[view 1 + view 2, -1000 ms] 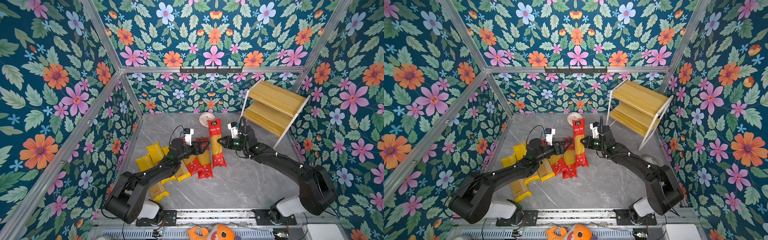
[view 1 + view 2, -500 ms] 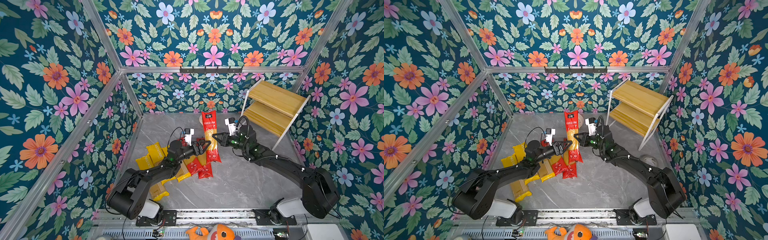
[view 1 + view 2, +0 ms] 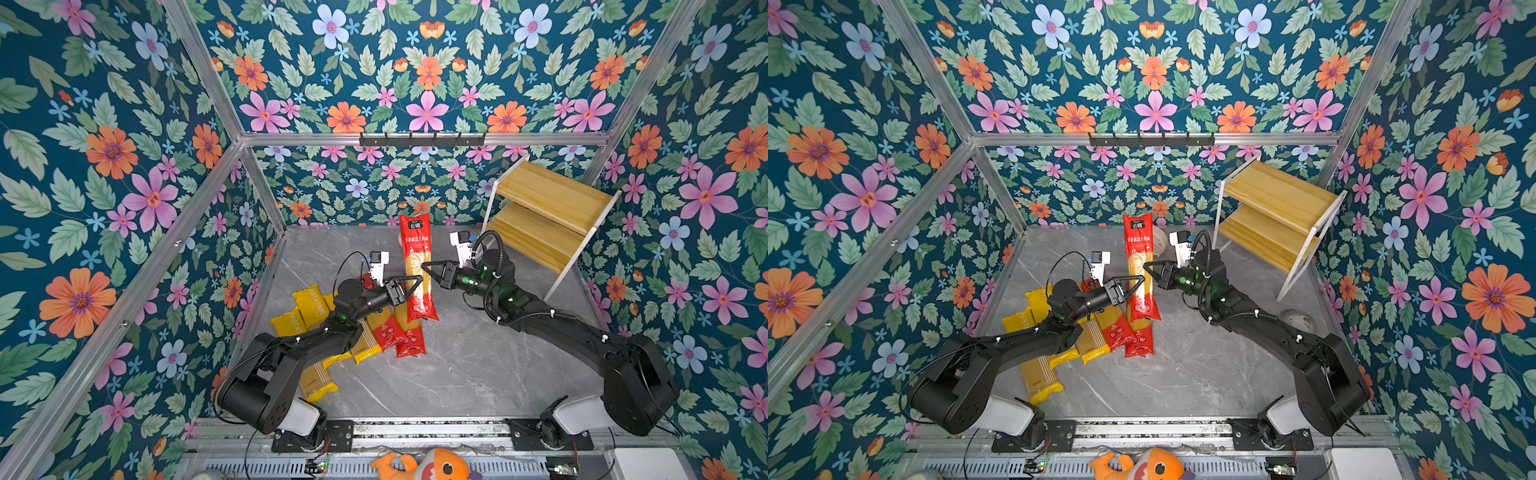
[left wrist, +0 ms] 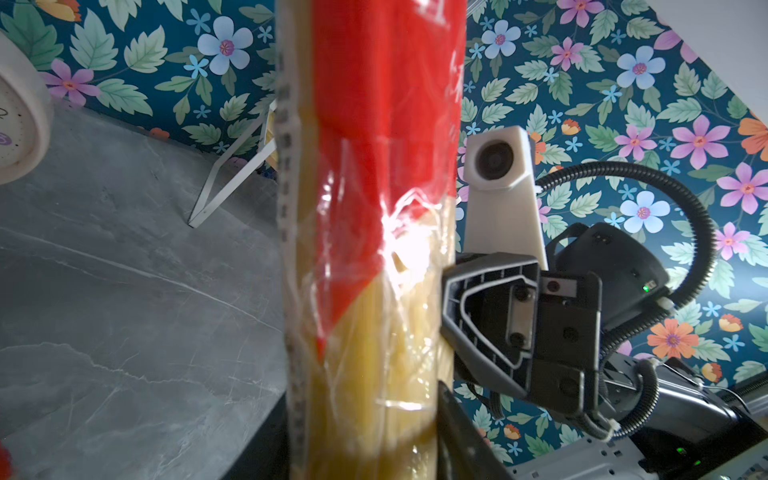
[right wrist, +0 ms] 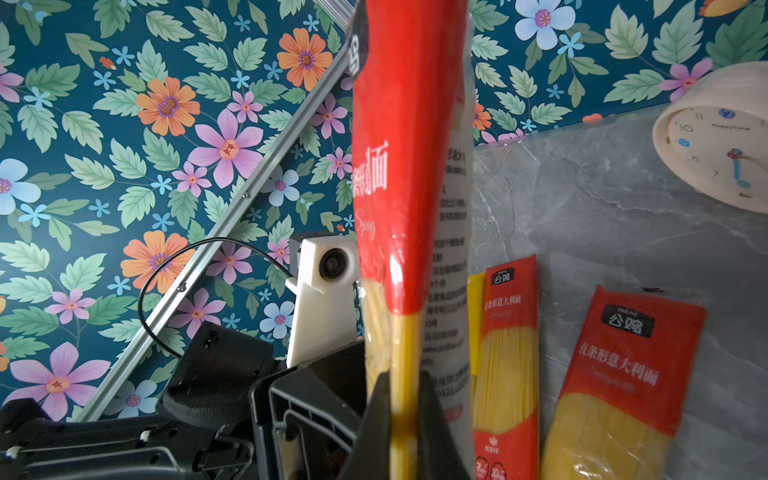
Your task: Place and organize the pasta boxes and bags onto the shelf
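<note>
Red spaghetti packet (image 3: 416, 253) (image 3: 1138, 257), long and flat with a clear middle and a black label, held off the grey marble tabletop (image 3: 457, 374) at the centre of both top views. Its long axis runs 12 to 6 o'clock, label end at 12.

Right gripper (image 3: 426, 266) (image 3: 1147, 266) meets it from 3 o'clock. Its fingers are pressed together on the packet's edge, seen as a pinch in the right wrist view (image 5: 405, 399).

Left gripper (image 3: 417, 279) (image 3: 1140, 279) meets it from 9 o'clock. In the left wrist view the packet fills the gap between its fingers (image 4: 465, 440); whether they press it cannot be told.

Two further red packets (image 3: 409, 343) lie flat at 6 o'clock of the held one, and three yellow "PASTATIME" packets (image 3: 311, 306) at 7 to 8 o'clock under the left arm.

Two-tier shelf of light wooden boards in a white metal frame (image 3: 552, 195) (image 3: 1279, 191) stands at 2 o'clock, well apart, both boards bare wood. A white round clock (image 5: 715, 137) sits at 12 o'clock by the back wall.

Open tabletop lies from 1 to 3 o'clock, toward the shelf foot, and at 5 o'clock toward the front edge.

One second earlier the packet was held lower above the tabletop, with the left fingers spread wide beside it. It is now higher, and those fingers have narrowed.
</note>
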Available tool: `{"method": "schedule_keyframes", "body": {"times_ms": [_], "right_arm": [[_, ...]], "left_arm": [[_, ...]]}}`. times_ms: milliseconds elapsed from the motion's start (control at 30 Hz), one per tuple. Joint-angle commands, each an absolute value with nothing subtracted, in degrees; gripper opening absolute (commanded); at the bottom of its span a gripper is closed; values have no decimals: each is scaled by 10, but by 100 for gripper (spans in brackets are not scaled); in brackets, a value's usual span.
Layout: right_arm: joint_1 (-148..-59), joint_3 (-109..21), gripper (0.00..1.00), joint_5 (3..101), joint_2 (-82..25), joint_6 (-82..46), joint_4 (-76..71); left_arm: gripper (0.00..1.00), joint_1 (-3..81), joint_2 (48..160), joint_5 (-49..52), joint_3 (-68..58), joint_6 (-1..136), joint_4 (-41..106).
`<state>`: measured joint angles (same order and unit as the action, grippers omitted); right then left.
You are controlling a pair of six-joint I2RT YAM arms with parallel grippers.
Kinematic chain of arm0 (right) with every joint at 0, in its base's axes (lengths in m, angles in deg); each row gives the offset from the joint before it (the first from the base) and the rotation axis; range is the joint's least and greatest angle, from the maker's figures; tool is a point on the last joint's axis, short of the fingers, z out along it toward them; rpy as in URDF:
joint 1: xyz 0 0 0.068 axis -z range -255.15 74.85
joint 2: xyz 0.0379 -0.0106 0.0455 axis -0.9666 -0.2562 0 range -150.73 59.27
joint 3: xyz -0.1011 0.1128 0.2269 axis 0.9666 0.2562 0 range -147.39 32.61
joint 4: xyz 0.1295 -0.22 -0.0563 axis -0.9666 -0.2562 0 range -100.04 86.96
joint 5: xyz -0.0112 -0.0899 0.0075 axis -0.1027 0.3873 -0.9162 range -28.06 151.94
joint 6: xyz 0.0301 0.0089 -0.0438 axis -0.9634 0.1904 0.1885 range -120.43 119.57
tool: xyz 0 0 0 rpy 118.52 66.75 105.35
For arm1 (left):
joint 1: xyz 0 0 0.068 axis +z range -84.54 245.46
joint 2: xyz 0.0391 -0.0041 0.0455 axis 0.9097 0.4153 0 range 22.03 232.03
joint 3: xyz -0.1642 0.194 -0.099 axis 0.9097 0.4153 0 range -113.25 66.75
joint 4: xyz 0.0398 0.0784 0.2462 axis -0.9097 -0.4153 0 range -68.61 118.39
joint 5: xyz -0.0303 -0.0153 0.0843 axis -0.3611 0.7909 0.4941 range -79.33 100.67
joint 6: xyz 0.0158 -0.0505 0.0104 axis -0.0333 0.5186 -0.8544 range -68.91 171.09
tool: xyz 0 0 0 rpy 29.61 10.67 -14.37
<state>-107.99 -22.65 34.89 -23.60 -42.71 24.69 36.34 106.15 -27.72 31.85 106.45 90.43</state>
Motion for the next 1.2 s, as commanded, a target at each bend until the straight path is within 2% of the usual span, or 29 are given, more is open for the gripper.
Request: {"method": "schedule_keyframes", "body": {"times_ms": [0, 100, 167, 300, 433, 533, 700, 900, 1167], "right_arm": [[-1081, -234, 0, 334, -232, -447, 327], [-1081, -230, 7, 334, -223, -450, 308], [-1078, -221, 16, 338, -213, -450, 296], [-1063, -179, 38, 348, -176, -459, 279], [-1048, -175, 58, 321, -150, -443, 153], [-1053, -147, 68, 312, -128, -452, 145], [-1055, -96, 70, 339, -79, -464, 144], [-1060, -107, 69, 336, -90, -459, 158], [-1061, -94, 55, 355, -81, -468, 223]], "left_arm": [[34, 364, 1060, -295, 306, 1069, 933], [24, 363, 1062, -298, 300, 1077, 941], [20, 364, 1066, -305, 293, 1085, 946], [19, 373, 1067, -321, 269, 1091, 930], [19, 382, 1102, -355, 174, 1091, 841], [19, 381, 1126, -359, 125, 1116, 836], [19, 378, 1151, -343, 75, 1130, 798], [20, 350, 1171, -339, 38, 1159, 799], [21, 331, 1194, -339, 35, 1205, 853]]}}
